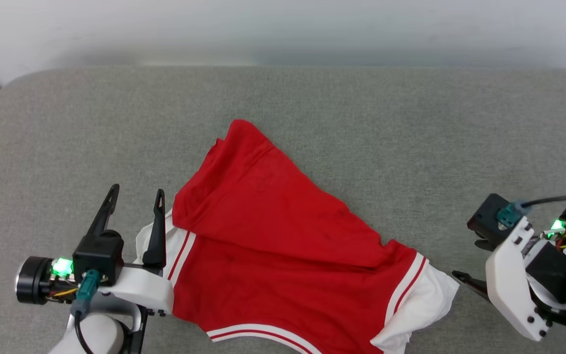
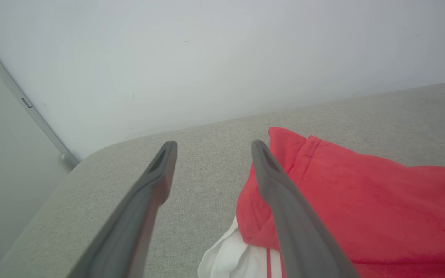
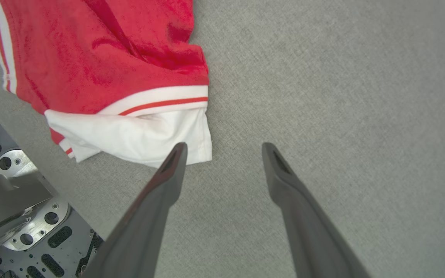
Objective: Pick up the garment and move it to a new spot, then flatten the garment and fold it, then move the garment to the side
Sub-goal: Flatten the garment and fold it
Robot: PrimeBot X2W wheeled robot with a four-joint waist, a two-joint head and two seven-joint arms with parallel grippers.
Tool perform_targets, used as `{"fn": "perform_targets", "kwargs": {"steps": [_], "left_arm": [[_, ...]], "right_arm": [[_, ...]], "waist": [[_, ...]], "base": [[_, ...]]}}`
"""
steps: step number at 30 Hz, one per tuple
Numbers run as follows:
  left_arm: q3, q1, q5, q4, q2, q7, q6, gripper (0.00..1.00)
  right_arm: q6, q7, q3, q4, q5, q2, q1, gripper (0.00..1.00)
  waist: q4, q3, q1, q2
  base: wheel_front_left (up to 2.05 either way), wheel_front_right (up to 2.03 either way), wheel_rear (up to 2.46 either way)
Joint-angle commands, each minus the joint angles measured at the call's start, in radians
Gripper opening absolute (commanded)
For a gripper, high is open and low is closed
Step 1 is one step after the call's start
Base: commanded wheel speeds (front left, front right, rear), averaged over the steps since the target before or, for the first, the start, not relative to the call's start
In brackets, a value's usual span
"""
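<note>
The garment (image 1: 273, 231) is a red shirt with white sleeve ends, lying partly folded over itself on the grey cushioned surface (image 1: 361, 123). My left gripper (image 1: 135, 199) stands open at the shirt's left edge, its right finger over the white sleeve (image 1: 145, 236). In the left wrist view the left gripper (image 2: 213, 148) has grey surface and some of the garment between its fingers, and the rest of the garment (image 2: 361, 200) lies under the right finger and to the right. My right gripper (image 3: 224, 150) is open beside the other white sleeve end (image 3: 137, 135), with its left fingertip at the sleeve's edge. The garment (image 3: 102, 50) fills that view's upper left.
A pale wall (image 1: 283, 24) runs along the far edge of the surface. The surface's rounded corner (image 2: 91, 154) is at the far left. Part of my own metal base (image 3: 14, 216) shows below the near edge. Bare grey surface lies behind and to the right of the garment.
</note>
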Motion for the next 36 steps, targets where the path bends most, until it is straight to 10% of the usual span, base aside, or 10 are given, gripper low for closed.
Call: {"fn": "perform_targets", "kwargs": {"steps": [1,16,17,36], "left_arm": [[0.032,0.029,0.042,-0.011,-0.029,-0.002,-0.011,1.00],[0.238,0.072,0.253,0.040,-0.242,-0.002,-0.184,1.00],[0.249,0.080,0.261,0.044,-0.249,-0.002,-0.191,1.00],[0.386,0.172,0.360,0.056,-0.346,-0.003,-0.292,1.00]], "right_arm": [[-0.001,0.023,0.031,0.027,0.022,0.005,-0.045,1.00],[0.002,-0.029,0.401,0.287,0.095,0.100,-0.149,0.95],[0.004,-0.048,0.416,0.292,0.102,0.098,-0.153,0.00],[-0.001,-0.232,0.308,0.201,0.149,-0.142,-0.292,0.00]], "waist": [[0.012,0.027,0.0001,0.0000],[0.042,0.117,0.0001,0.0000],[0.038,0.111,0.0001,0.0000],[0.002,0.016,0.0001,0.0000]], "base": [[0.00,0.00,0.00],[0.00,0.00,0.00],[0.00,0.00,0.00],[0.00,0.00,0.00]]}}
